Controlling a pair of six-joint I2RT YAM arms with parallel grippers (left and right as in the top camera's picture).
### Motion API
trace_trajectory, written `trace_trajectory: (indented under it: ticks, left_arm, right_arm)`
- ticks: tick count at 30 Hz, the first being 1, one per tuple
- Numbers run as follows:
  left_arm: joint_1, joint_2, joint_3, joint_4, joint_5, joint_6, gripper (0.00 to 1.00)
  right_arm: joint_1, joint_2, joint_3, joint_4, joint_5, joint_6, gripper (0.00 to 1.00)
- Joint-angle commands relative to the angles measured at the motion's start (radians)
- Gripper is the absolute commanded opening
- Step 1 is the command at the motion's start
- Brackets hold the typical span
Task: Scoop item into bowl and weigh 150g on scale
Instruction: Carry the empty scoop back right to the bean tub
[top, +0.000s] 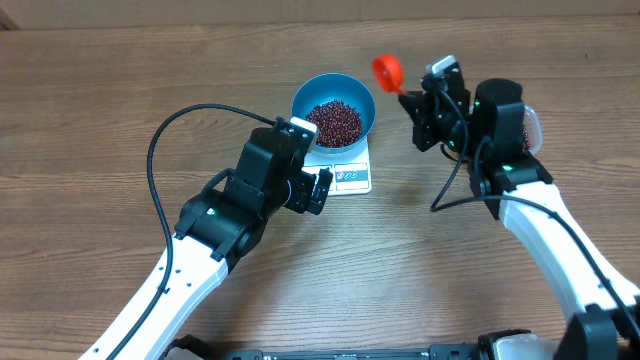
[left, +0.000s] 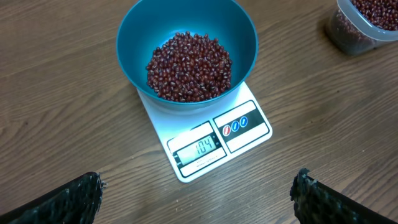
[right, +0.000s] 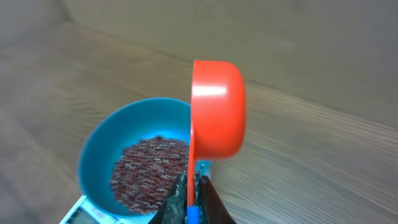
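- On the wooden table (top: 120, 80), mid-top in the overhead view: white scale (top: 352, 180) with the blue bowl (top: 303, 98) sitting on its platform; the bowl covers most of it, and only the panel edge sticks out toward the arms
- dark red-brown beans (top: 335, 122) heaped in the bottom of the bowl, well below the rim
- display (left: 200, 148) on the scale reads 104, with three round buttons just beside it
- left gripper (left: 196, 202) has its jaws spread wide with nothing between them; it hovers just in front of the scale's panel edge, pointed at the bowl
- its black fingers (left: 65, 199) show only in the bottom corners of the left wrist view
- right gripper (top: 413, 100) is clamped tight on the handle of the red-orange scoop (top: 387, 68), held up off the table
- from overhead the scoop is right of the bowl, near the rim but apart from it
- scoop cup is rolled onto its side; the right wrist view gives only its outer wall and edge, so I can't tell what's inside
- in that view the bowl and beans sit blurry behind and below the cup
- clear tub (left: 364, 25) holding more beans, top right corner of the left wrist view, well apart from the scale; mostly hidden behind the right arm from overhead
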Motion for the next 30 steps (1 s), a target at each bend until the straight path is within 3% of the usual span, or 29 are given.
trace_trajectory:
  ticks: [1,9,14,21,30]
  left_arm:
    - [0.000,0.004,-0.001,0.003,0.012,0.012,1.00]
    - [0.000,0.004,-0.001,0.003,0.012,0.012,1.00]
    - [0.000,0.004,-0.001,0.003,0.012,0.012,1.00]
    - [0.000,0.004,-0.001,0.003,0.012,0.012,1.00]
    - [0.000,0.004,-0.001,0.003,0.012,0.012,1.00]
  right_arm:
    - [0.002,-0.073,0.005,-0.049,0.216,0.003,0.04]
    - [0.002,-0.127,0.005,-0.187,0.697,0.001,0.04]
    - [0.002,-0.126,0.005,-0.305,0.902,0.000,0.04]
    - [-0.023,-0.112,0.005,-0.432,0.915,0.001,0.04]
    - [-0.084,-0.018,0.005,-0.439,0.915,0.000,0.04]
